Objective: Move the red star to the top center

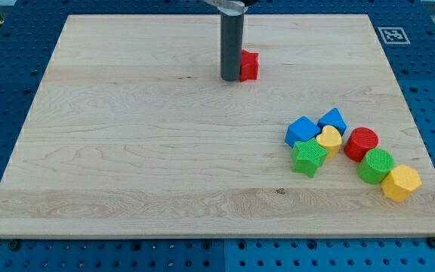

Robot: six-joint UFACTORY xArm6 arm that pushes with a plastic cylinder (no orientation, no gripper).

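The small red plastic star block [248, 65] sits near the wooden board's [127, 151] top edge, roughly centred. My tip [230, 78] touches its left side (no pincer here). The push looks nearly finished; only a slight nudge upward remains.

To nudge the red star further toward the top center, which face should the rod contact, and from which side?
Its bottom-facing side, pushing upward. The red star sits just right of my tip, so I would likely circle below it; its points may make it twist.
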